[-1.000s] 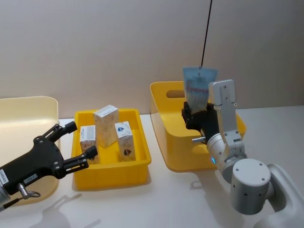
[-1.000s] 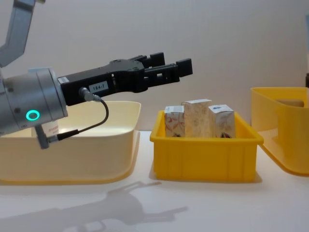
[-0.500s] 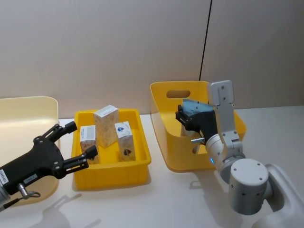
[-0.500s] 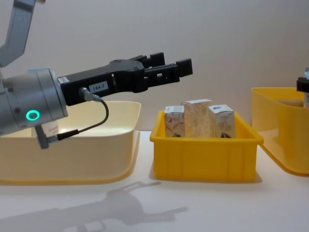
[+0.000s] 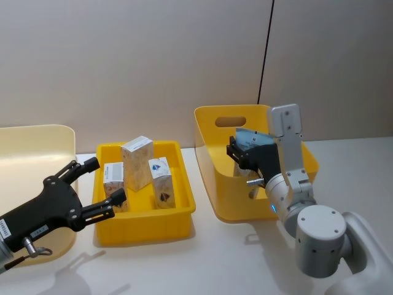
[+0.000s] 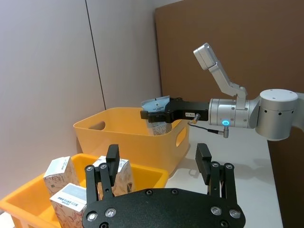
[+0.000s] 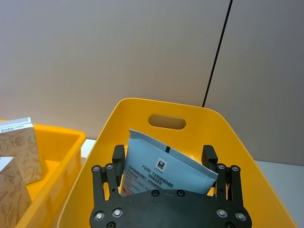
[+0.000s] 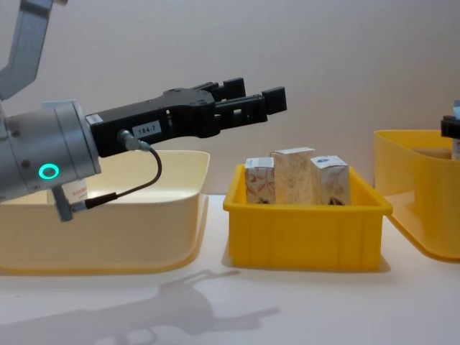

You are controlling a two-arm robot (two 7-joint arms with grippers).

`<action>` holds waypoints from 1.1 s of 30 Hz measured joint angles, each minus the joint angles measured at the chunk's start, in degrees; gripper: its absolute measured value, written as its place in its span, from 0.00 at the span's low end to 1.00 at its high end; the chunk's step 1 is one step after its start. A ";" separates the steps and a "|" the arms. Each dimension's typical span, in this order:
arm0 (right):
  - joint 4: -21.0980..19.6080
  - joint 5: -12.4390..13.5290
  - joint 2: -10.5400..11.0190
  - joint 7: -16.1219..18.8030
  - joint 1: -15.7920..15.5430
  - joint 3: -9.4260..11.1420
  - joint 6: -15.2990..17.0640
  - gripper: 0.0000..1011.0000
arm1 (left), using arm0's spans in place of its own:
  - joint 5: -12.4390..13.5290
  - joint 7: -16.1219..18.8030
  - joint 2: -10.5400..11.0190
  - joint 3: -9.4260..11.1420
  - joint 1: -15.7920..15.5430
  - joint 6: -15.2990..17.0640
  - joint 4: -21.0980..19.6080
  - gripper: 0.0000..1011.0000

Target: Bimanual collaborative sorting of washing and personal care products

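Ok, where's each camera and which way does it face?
Head: high, looking down; left gripper open, right gripper shut on the blue tube.
Chest: low, facing across at the cartons; left arm shows.
Left wrist: behind its fingers, facing the right arm.
Right wrist: over the tall yellow bin, looking in.
Head and left wrist share the tube.

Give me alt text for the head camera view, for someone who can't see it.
The right claw grips a pale blue tube at the mouth of a deep yellow bin. The left claw hovers open near a shallow yellow tray holding three upright cartons, with a cream bin further left.
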 joint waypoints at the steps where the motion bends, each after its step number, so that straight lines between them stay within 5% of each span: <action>1: 0.00 -0.02 -0.01 0.00 0.00 0.02 -0.03 0.99 | 0.00 0.00 0.00 0.00 0.00 0.00 0.00 0.99; 33: -5.18 0.65 -0.97 1.23 -1.72 2.61 -8.58 0.99 | 0.00 0.00 -0.01 0.00 0.00 0.00 0.00 0.99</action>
